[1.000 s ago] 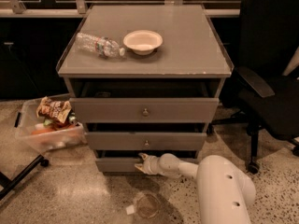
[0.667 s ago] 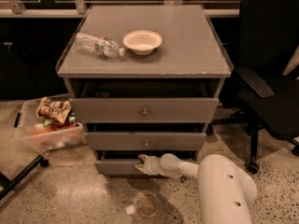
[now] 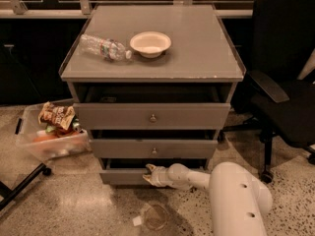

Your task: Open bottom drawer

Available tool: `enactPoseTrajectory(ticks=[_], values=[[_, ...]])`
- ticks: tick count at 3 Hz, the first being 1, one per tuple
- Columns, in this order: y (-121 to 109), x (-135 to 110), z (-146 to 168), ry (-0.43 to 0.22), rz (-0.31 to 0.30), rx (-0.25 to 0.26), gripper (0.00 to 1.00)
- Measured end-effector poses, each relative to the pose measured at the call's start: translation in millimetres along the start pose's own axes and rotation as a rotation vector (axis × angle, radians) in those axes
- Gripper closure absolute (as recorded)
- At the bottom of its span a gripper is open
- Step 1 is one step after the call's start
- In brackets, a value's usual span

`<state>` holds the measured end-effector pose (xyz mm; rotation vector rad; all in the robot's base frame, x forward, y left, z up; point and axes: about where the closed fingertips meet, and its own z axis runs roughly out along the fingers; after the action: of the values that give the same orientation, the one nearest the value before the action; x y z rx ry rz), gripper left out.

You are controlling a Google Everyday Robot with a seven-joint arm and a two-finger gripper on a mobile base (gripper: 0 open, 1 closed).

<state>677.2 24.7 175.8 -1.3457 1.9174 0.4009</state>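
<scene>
Cabinet: grey cabinet [image 3: 72, 90], three stacked drawers with flat matte fronts that get shorter and narrower toward the floor.
Counter: the flat grey counter [image 3: 197, 53] has a thin pale lip and a dull sheen.
On counter: a clear plastic water bottle [image 3: 104, 47] lies on its side near the left edge. A shallow cream bowl [image 3: 150, 43] sits just beside it, toward the middle.
Bottom drawer: the bottom drawer [image 3: 123, 177] is lowest of the three, under the counter's front edge and close to the floor. A dark gap shows above its front. I cannot tell whether it is pulled out at all.
Tool: the pale tool [image 3: 150, 174] is against the middle of the bottom drawer's front, on the end of the white arm [image 3: 197, 178] reaching in from the right. It covers the spot where a knob should be. It is shut, but I cannot tell whether it has hold of anything.
Other knobs: small round metal knobs show on the top drawer [image 3: 153, 117] and the middle drawer [image 3: 154, 151], each centred.
Handling (judgement): the front is stiff and will not flex. The drawer is probably light, but its runners may drag. A small smooth knob would be slippery, so take it squarely at the centre and pull straight out, level.
Risk (judgement): an off-axis pull could slip off the knob or jam the drawer.
Surroundings: a clear plastic bin [image 3: 29, 141] of snack packets stands left of the cabinet, and a black office chair [image 3: 285, 82] stands to the right. The floor is speckled and polished.
</scene>
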Motion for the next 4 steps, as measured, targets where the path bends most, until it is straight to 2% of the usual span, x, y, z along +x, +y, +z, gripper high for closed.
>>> enactPoseTrajectory(ticks=[4], values=[[7.4,4.8,-6.1,0.009,-0.019,-0.018,1.00]])
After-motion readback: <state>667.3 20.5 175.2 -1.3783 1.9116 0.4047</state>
